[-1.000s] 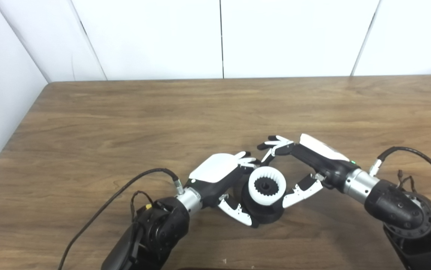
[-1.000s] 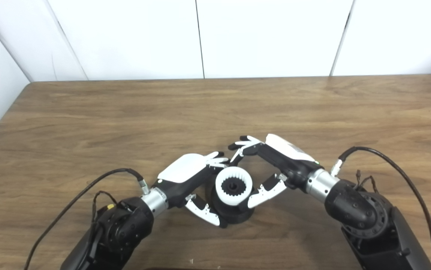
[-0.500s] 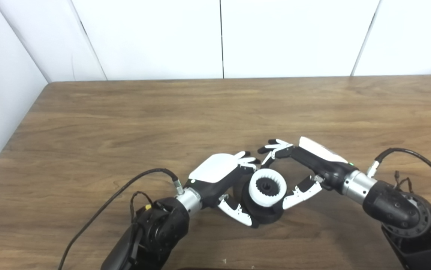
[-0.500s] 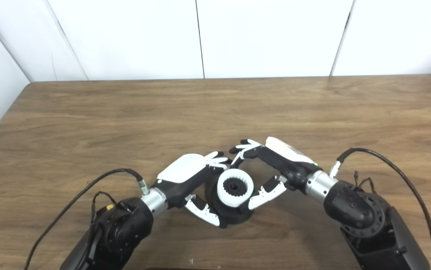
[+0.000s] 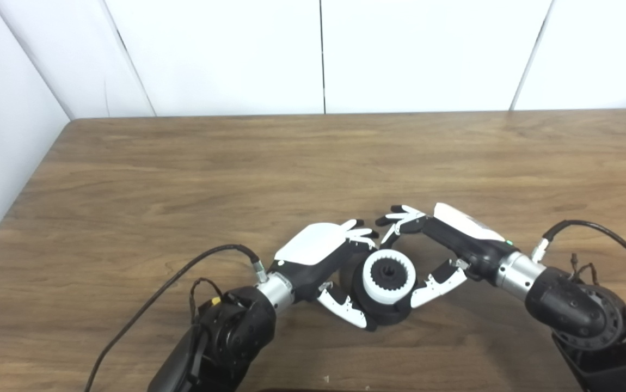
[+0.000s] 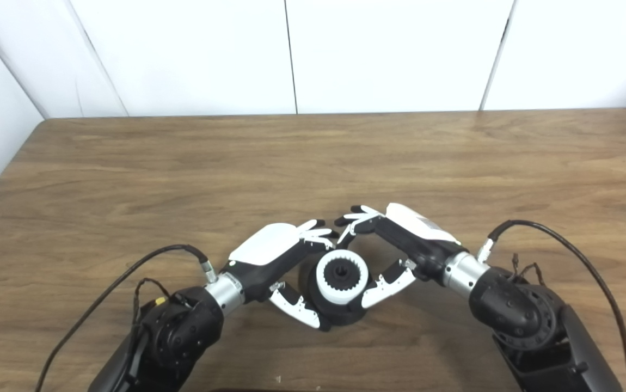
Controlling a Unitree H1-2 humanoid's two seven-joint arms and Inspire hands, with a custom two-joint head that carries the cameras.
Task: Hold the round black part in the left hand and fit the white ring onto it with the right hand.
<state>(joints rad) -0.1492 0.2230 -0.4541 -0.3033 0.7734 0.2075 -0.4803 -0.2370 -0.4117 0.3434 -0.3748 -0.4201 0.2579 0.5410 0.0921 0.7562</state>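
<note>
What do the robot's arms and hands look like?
Each arm is black with a silver metal wrist band. The left hand and right hand are black with glossy white backs and white-and-black fingers. A black cable loops into each wrist, and a tiny green light glows near the right one.

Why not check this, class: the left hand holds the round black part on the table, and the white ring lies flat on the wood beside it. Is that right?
Not quite. The white ring does not lie on the wood; it sits on top of the round black part, as the left eye view shows. The rest holds: the left hand holds the black part on the table.
</note>
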